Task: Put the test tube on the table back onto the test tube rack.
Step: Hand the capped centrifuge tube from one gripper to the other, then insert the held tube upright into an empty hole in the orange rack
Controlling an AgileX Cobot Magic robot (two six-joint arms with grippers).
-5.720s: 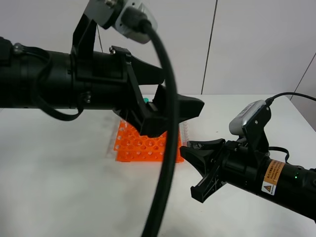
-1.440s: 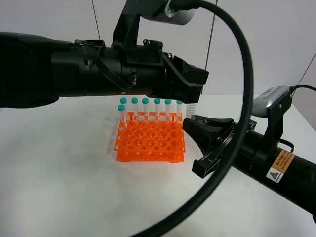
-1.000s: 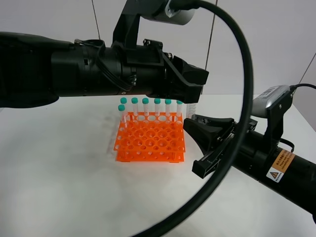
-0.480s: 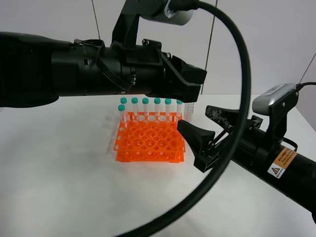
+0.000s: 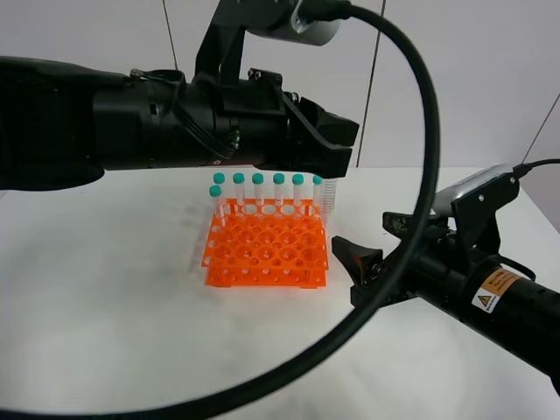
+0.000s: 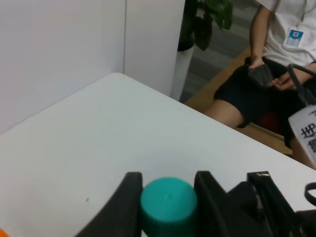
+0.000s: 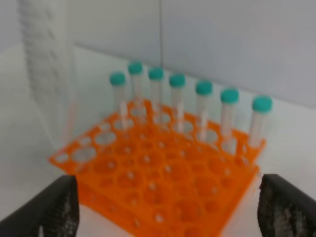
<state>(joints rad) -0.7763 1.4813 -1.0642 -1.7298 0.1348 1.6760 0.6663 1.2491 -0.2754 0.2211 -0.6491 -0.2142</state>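
Clamping the test tube [image 6: 168, 205], left gripper [image 5: 338, 164] hangs seemingly past rack [image 5: 262, 255] corner; right gripper [image 5: 369, 241] gapes wide.

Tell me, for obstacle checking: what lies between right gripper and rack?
The held test tube hangs between right gripper and test tube rack, per the right wrist view.

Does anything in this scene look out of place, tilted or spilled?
One slim clear test tube with a teal cap is outside the bright orange plastic rack: it hangs in the shut left gripper, by the rack's far right corner. The seven tubes in the rack stand upright; nothing looks spilled.
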